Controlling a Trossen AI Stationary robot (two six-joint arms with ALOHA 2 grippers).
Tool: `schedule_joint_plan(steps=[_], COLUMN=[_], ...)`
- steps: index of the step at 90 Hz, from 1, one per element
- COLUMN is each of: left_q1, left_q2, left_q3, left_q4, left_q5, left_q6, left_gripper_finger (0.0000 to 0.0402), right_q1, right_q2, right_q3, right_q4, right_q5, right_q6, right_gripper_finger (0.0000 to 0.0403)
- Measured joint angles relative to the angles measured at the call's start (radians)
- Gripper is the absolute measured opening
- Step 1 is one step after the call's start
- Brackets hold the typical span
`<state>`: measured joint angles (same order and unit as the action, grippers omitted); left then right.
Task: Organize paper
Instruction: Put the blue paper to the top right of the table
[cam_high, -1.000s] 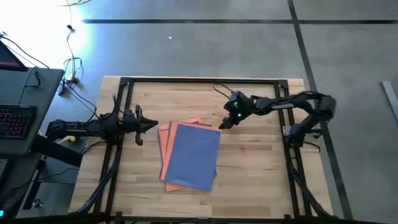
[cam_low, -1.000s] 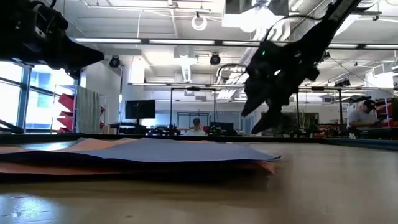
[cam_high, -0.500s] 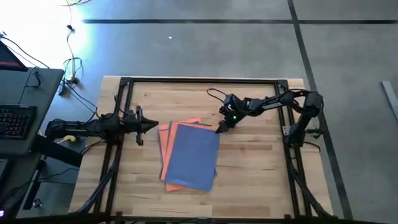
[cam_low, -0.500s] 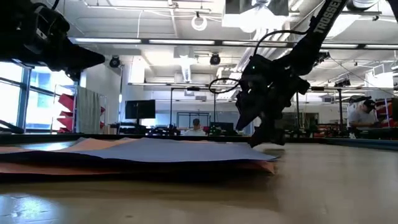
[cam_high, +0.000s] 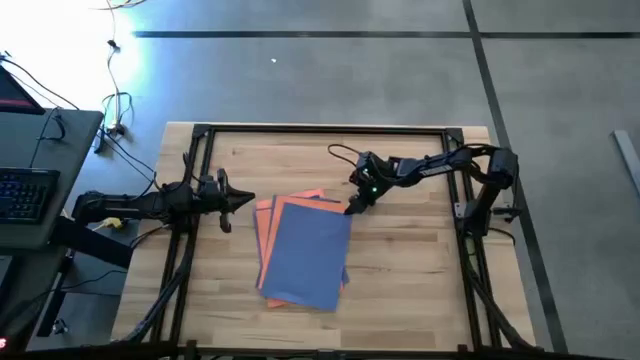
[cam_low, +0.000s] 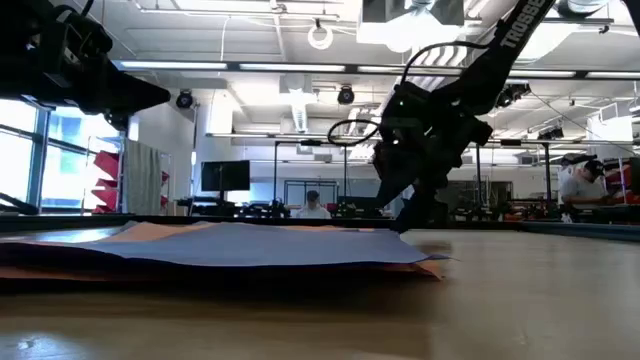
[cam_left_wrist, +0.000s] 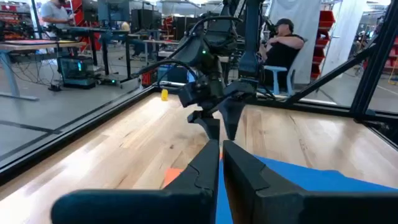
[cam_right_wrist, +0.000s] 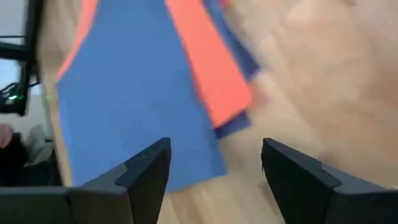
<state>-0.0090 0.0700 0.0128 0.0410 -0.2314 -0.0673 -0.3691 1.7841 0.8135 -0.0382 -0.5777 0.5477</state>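
Observation:
The paper (cam_high: 300, 250) lies as a loose stack flat on the middle of the wooden table. A blue sheet (cam_right_wrist: 137, 93) is on top, and orange sheets (cam_right_wrist: 211, 74) stick out at the far and left edges. My right gripper (cam_high: 352, 207) is open and low over the stack's far right corner (cam_low: 415, 240). Its fingers slant down from the table's right. My left gripper (cam_high: 245, 203) is shut and hovers level above the table, just left of the stack. Nothing is between its fingers (cam_left_wrist: 221, 155). My right gripper has its fingertips (cam_low: 405, 222) down at the level of the stack's far right corner, coming from above and from the right. I cannot tell whether they touch the paper.
A black metal frame (cam_high: 320, 130) runs around the tabletop. Bare wood (cam_high: 420, 260) lies right of the stack, and more lies near its front edge. A desk with a keyboard (cam_high: 25, 190) stands beyond the left edge. People sit in the room behind the table.
My right gripper has come down and toward the table's left. It started above the table and is now at the stack's far right corner.

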Motion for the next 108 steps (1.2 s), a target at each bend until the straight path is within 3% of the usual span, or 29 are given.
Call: schedule_joint_plan(steps=[80,108], left_q1=[0.0,0.0], left_q2=[0.041,0.041], left_q3=[0.0,0.0], left_q4=[0.001,0.002], left_q5=[-0.018,-0.019], left_q6=[-0.027,-0.027], left_gripper_finger=[0.0001,0.0001], right_q1=[0.056,0.087], right_q2=[0.005,0.086], right_q3=[0.0,0.004], right_q4=[0.06,0.091], right_q5=[-0.025,-0.036], right_q6=[0.073,0.053], right_gripper_finger=[0.0231,0.0231])
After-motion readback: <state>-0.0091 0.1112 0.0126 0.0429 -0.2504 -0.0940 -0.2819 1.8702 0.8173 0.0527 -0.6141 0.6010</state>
